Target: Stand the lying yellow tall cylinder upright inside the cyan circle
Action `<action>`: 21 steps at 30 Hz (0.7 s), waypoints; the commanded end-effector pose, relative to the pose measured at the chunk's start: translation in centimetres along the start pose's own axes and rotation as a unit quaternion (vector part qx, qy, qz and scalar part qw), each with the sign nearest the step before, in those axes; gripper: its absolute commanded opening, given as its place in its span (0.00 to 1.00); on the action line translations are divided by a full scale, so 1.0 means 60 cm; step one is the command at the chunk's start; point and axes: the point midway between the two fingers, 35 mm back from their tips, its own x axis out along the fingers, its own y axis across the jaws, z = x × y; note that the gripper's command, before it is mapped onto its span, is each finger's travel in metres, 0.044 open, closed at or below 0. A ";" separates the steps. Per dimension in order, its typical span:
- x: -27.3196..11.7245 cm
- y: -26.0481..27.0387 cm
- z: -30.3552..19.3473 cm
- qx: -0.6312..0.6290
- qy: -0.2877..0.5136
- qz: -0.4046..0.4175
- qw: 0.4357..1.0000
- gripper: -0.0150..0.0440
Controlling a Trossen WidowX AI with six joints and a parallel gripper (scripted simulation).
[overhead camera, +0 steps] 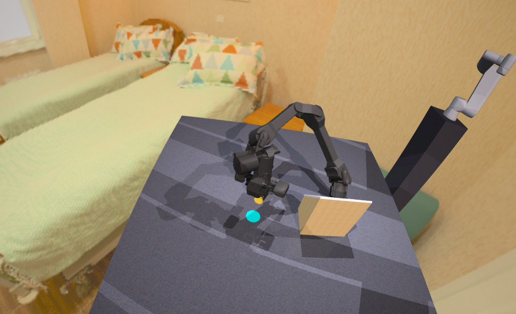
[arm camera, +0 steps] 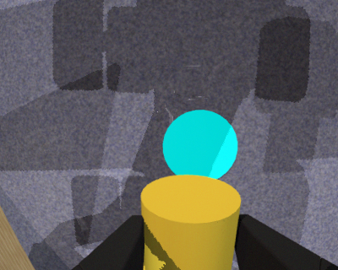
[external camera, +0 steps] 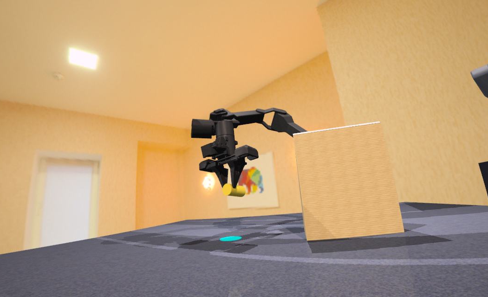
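The yellow cylinder (overhead camera: 258,200) (external camera: 237,190) (arm camera: 189,236) is held in the air, lying roughly level. My gripper (external camera: 229,186) (arm camera: 189,227) points down and is shut on it, with one finger on each side. The cyan circle (overhead camera: 253,216) (external camera: 230,238) (arm camera: 198,141) lies flat on the table, below the cylinder. In the wrist view it shows just beyond the cylinder's near end face, which covers its lower edge. In the top view the gripper body hides the fingertips and most of the cylinder.
A large wooden box (overhead camera: 334,216) (external camera: 350,184) stands on the table (overhead camera: 212,280) (external camera: 146,273), to the right of the circle in the top and exterior views and close to the arm's base. Its edge (arm camera: 2,240) shows at the wrist view's lower left. A grey arm on a dark pedestal (overhead camera: 427,156) stands beyond the table.
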 end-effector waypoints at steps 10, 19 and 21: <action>0.016 0.007 -0.003 0.000 -0.038 0.038 0.999 0.43; 0.024 0.011 -0.003 -0.001 -0.065 0.059 0.996 0.43; 0.025 0.012 -0.003 -0.001 -0.071 0.063 0.995 0.43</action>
